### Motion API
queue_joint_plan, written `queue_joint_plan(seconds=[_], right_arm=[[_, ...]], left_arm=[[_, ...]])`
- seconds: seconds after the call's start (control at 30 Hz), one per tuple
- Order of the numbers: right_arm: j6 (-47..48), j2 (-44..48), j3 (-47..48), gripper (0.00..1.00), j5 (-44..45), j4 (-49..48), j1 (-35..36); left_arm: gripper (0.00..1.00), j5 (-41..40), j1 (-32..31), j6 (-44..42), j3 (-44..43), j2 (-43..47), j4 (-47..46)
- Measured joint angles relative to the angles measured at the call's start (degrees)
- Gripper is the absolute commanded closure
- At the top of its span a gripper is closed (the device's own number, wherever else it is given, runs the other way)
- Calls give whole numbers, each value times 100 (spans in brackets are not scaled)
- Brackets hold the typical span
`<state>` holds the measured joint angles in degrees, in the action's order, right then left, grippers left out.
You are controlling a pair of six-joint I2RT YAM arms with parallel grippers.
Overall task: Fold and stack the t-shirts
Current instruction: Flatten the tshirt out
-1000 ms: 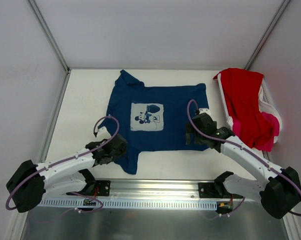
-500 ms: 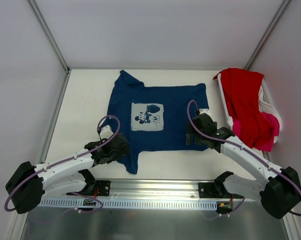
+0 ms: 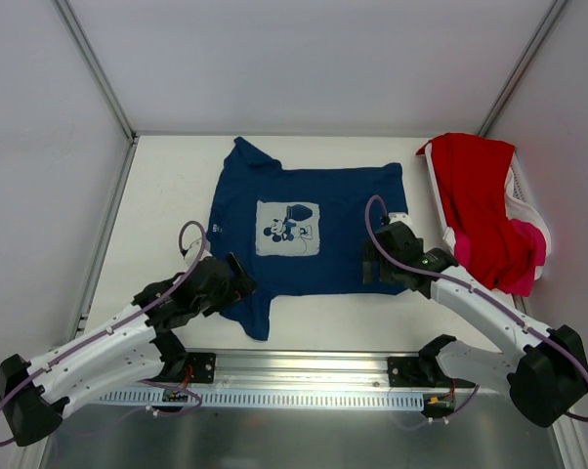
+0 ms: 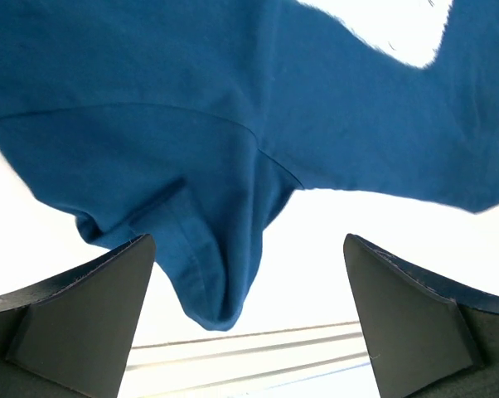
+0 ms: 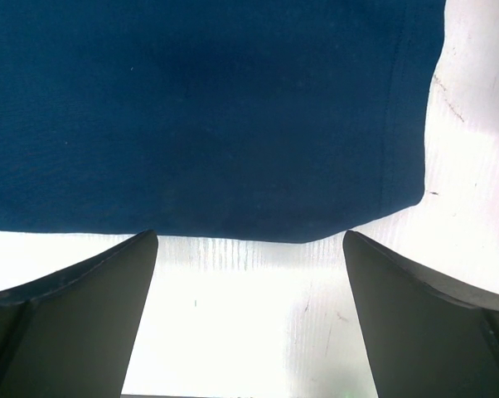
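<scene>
Lying print-up in the middle of the table [image 3: 167, 195], the navy t-shirt [image 3: 304, 230] is spread flat, with its near-left sleeve bunched. The left gripper [image 4: 249, 332] is seen released, fingers wide apart over that sleeve. The right gripper [image 5: 249, 315] is likewise spread wide over the near-right hem corner. The red t-shirt [image 3: 480, 210] and pink t-shirt [image 3: 528, 259] are draped over the basket [image 3: 524, 200] at the right edge.

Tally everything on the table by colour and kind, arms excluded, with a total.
Navy blue t-shirt: 1
Red t-shirt: 1
Pink t-shirt: 1
White basket: 1
Total: 4
</scene>
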<state>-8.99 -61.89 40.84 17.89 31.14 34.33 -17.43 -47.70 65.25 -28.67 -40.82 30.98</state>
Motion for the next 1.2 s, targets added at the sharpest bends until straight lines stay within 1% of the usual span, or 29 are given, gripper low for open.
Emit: queue_joint_plan(seconds=[0.13, 0.27, 0.4, 0.57, 0.93, 1.2], right_arm=[[0, -2, -2, 1, -22, -2, 7], [0, -13, -4, 0, -20, -2, 7], [-4, -55, -4, 0, -17, -2, 11], [-46, -111, -4, 1, -20, -4, 22], [-127, -358, -9, 0, -20, -11, 81], [-133, -437, -26, 1, -20, -50, 92]], left_arm=[[3, 234, 0, -7, -114, -22, 46], [11, 452, 0, 7, -103, -232, 87], [13, 566, -50, 66, 225, -461, 61], [15, 522, -70, 243, 697, -466, 151], [19, 341, -70, 356, 763, -343, 61], [30, 343, -70, 326, 713, -385, 74]])
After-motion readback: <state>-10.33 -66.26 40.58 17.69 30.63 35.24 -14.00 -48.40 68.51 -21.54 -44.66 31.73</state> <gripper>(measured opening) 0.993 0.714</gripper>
